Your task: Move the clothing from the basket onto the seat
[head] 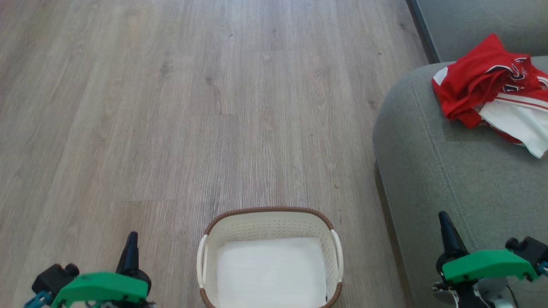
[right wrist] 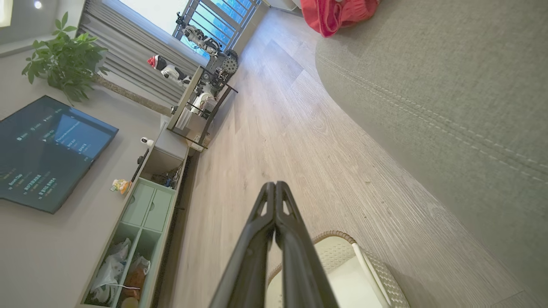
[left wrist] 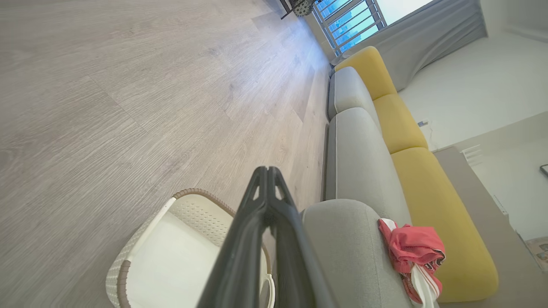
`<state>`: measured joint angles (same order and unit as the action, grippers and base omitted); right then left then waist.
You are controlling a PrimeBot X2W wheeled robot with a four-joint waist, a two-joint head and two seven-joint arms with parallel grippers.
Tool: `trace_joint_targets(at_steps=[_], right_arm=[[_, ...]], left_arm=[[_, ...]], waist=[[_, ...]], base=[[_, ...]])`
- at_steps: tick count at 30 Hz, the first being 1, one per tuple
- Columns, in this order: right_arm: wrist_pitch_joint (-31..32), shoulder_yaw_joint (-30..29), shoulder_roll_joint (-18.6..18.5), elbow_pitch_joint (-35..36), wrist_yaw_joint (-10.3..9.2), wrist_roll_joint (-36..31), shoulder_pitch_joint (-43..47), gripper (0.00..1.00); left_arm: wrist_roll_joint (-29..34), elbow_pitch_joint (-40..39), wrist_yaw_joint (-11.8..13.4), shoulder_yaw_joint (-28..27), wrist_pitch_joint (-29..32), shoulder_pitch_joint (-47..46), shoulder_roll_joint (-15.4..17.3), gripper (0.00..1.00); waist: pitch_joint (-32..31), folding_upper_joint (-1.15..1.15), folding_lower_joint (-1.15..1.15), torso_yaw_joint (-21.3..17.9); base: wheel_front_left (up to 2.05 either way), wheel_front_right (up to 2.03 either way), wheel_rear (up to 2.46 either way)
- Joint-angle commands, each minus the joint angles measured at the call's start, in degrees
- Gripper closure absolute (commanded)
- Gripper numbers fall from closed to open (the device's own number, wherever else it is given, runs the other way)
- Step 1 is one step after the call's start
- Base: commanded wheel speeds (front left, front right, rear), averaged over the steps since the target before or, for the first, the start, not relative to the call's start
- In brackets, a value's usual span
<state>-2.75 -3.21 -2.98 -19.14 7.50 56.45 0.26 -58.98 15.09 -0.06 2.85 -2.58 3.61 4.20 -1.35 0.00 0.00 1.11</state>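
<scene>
The red clothing (head: 492, 87) lies bunched on the grey-green seat (head: 449, 171) at the upper right, white panels showing; the left wrist view has the clothing (left wrist: 411, 252) on the seat (left wrist: 351, 252), and the right wrist view has the clothing (right wrist: 338, 13) at its top edge. The cream basket (head: 269, 224) stands on the floor at bottom centre, holding just a flat white liner sheet (head: 272, 271). My left gripper (head: 132, 237) is shut and empty, left of the basket. Over the seat's front part, my right gripper (head: 443, 218) is shut and empty.
Wood floor (head: 192, 107) stretches ahead and to the left. Yellow back cushions (left wrist: 432, 205) line the sofa. A TV (right wrist: 47, 149), a low cabinet (right wrist: 141, 222), a plant (right wrist: 64, 47) and a small table (right wrist: 201, 107) stand along the far wall.
</scene>
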Motion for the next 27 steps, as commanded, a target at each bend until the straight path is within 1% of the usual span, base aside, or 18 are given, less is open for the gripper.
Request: trace_joint_targets(at_steps=[1,27], right_arm=[[0.63,0.28,0.02,2.33,0.00,1.99,-3.43,1.00],[4.80,-1.46,0.06,3.68,-0.01,18.31,-4.89,1.00]], left_arm=[[-1.81,-1.58,-0.55,-2.06,0.37,-3.33,0.14,1.00],[-17.06,-1.31,-3.88,-5.52,4.52,-6.46,-0.50,1.00]], waist=[[0.05,0.00,0.00,-0.03],[0.77,0.00,0.00,-0.55]], base=[[0.00,0.00,0.00],[0.00,0.00,0.00]])
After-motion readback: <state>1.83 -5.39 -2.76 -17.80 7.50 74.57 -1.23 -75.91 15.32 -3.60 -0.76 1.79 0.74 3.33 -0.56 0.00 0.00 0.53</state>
